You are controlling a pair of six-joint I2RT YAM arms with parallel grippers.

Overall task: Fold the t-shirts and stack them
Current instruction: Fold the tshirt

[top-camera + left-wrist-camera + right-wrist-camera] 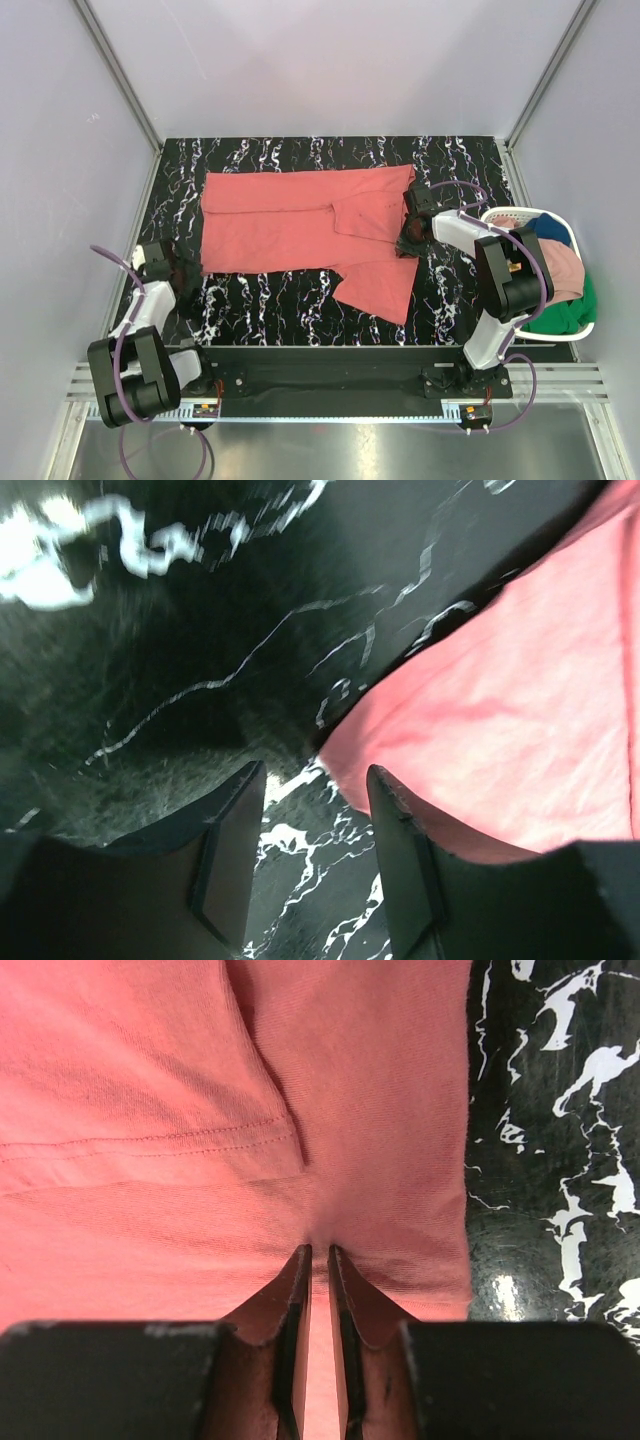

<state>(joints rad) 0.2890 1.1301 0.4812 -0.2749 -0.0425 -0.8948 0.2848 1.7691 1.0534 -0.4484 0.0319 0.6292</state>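
Lying sideways on the black marbled bench (270, 310), the coral-red shirt (290, 220) runs its long axis left to right between the two arms. At its near-left corner the left fingers (400, 850) stand apart and empty, with the shirt's edge just to their right. At the shirt's right end the right fingers (280, 1310) are clamped on a pinch of cloth. Off to the right, the white basket (500, 213) holds a blue shirt (555, 228), a pink shirt (562, 265) and a green shirt (572, 312). No brand, label or writing is legible.
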